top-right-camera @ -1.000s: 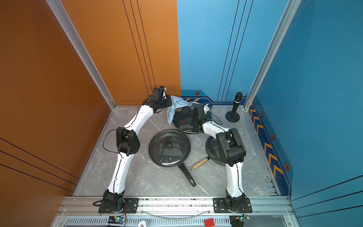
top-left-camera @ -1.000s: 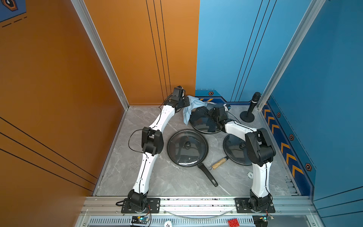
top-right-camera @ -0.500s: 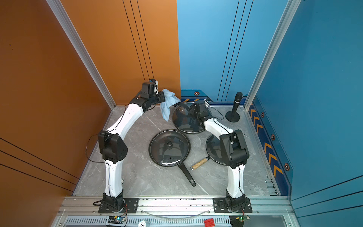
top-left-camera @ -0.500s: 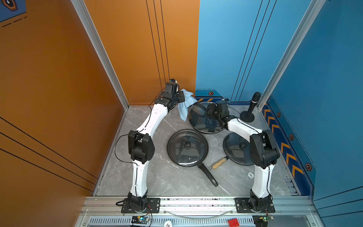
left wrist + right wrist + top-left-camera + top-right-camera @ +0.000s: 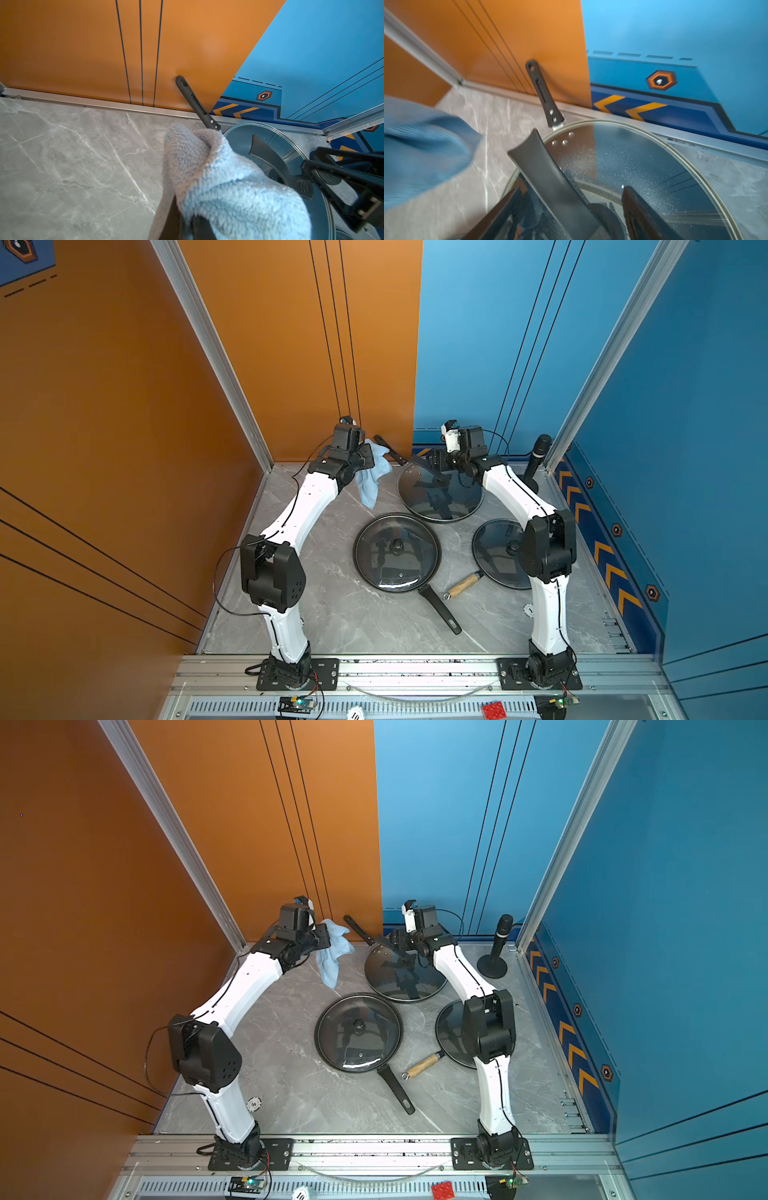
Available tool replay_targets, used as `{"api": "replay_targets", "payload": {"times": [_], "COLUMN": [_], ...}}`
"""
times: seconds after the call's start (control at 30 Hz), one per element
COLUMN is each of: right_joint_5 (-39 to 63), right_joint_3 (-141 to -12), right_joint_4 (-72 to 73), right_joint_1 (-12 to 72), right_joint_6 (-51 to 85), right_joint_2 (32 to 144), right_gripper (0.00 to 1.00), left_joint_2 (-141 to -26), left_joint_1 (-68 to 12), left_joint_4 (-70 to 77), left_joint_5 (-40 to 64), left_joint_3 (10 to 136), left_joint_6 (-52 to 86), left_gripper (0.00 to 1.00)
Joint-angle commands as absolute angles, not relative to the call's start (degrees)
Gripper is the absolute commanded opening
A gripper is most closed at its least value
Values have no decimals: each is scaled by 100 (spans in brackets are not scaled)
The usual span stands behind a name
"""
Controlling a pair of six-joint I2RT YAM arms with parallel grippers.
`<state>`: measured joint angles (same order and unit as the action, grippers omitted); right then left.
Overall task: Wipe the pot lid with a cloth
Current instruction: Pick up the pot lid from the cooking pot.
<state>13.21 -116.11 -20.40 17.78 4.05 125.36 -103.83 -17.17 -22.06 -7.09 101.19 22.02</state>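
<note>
In both top views the cell is closed in by flat panels. An orange wall [image 5: 124,427] fills the left of the frame and the left half of the back, and a blue wall [image 5: 685,427] takes the right half of the back and the right side. Thin black lines [image 5: 340,344] run down the panels. Silver aluminium posts [image 5: 212,344] rise along the corners, slanting outward toward the upper edge. At lower centre the surface [image 5: 332,614] is grey with white marble veining. A darker blue band of orange chevrons [image 5: 598,539] with small hexagon marks [image 5: 653,592] runs along the foot of the blue wall. An aluminium rail [image 5: 415,670] crosses the bottom of the frame. The light is bright and even.
</note>
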Motion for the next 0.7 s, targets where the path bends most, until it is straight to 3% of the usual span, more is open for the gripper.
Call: {"api": "replay_targets", "payload": {"times": [0.0,0.47,0.67], "right_joint_5": [1624,1568,1100], "right_joint_3": [-11880,-11448,-11427], "right_joint_4": [-3009,-3013,-2639], "right_joint_1": [1775,1600,1520], "right_joint_6": [-519,-846,-260], "right_joint_2": [12778,12901,13062], "right_gripper": [78,72,60], "left_joint_2": [-9838,-8930,-8738], "left_joint_1": [-1740,-2107,-2300], "left_joint_4": [-2251,-2447,-2493], "left_joint_5": [-1195,-2018,-2259], "left_joint_3": [9865,9159,8971], "left_joint_6": [2031,1987,2003], "left_gripper": [0,0,0]}}
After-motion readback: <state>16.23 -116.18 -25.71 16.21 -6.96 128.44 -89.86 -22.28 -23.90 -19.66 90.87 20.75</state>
